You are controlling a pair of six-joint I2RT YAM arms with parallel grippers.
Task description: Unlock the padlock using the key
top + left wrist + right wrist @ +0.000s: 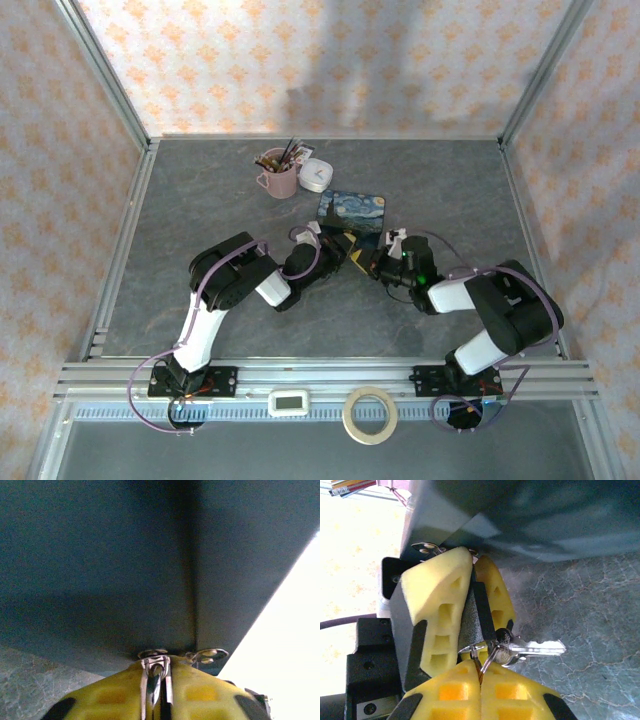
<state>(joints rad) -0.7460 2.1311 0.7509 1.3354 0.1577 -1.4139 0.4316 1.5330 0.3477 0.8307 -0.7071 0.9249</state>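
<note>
key — horizontal, tip right | right gripper pinches ring | left gripper grips padlock

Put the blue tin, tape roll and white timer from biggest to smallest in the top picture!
1. Blue tin, partly covered.
2. Tape roll, nearly equal and nearer the camera, so unsure.
3. White timer, smallest.

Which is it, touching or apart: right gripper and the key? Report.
Touching. Right wrist view: the right gripper is shut on the key bunch's ring, its wire pinched between the yellow pads.
</note>
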